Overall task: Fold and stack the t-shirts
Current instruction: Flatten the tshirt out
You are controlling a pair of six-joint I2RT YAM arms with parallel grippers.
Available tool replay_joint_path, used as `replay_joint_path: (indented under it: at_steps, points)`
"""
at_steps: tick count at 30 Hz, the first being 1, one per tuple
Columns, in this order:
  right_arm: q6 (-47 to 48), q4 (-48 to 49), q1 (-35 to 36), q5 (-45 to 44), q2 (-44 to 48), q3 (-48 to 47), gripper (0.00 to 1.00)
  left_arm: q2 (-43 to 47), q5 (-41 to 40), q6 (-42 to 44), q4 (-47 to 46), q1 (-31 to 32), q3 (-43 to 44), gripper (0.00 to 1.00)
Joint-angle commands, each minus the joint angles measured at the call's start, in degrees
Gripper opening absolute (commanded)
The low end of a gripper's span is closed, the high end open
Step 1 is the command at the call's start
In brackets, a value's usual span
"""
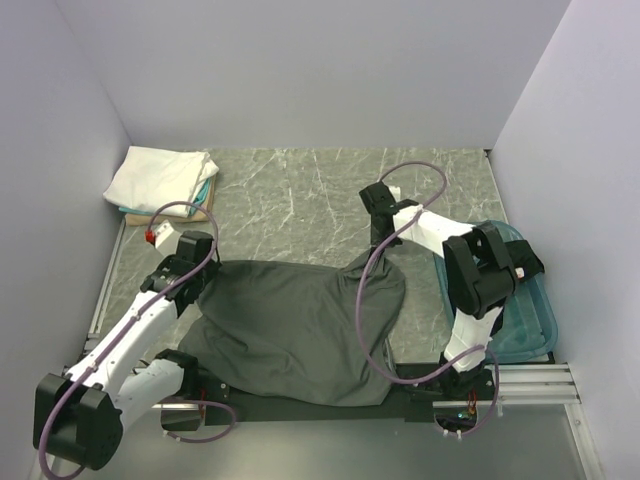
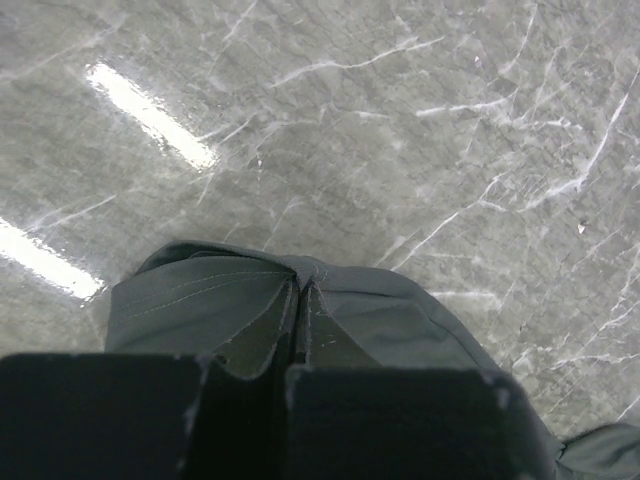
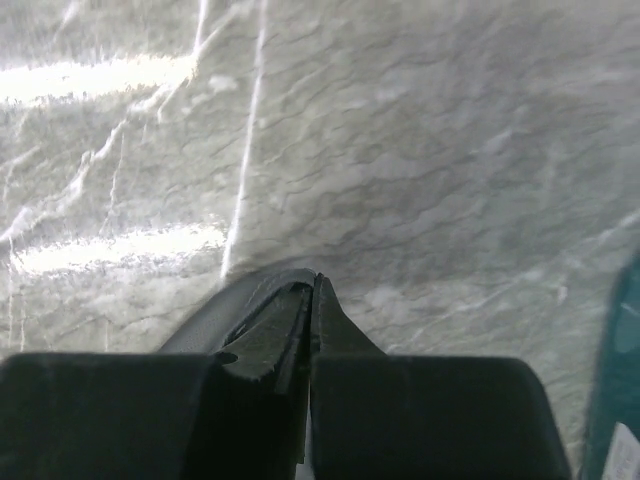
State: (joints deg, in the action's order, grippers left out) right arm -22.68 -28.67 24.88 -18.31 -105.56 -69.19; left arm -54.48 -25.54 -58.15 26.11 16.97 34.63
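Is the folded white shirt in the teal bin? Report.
No: the folded white shirt lies at the far left corner, the teal bin stands at the right.

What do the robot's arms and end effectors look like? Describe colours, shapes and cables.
The left arm and right arm have white links between chunky black joint housings, each trailed by a looping mauve cable. The left end effector and right end effector have flat black fingers.
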Motion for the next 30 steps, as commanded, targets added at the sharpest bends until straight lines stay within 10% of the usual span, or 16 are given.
replay_joint_path:
  at_steps: [1,19,30]
  points:
    - [-0.97,0.98,-1.06,-3.93,6.23,-0.33,0.0,2.62,-2.58,-1.09,1.75,-0.18,3.07,0.01]
    - [4.91,-12.45,-1.07,-0.44,54.91,-17.1,0.0,20.19,-3.47,3.04,6.32,-0.18,38.1,0.01]
    - [8.88,-20.37,-1.07,13.64,58.8,-47.25,0.0,21.96,4.26,8.23,7.64,-0.27,59.58,0.01]
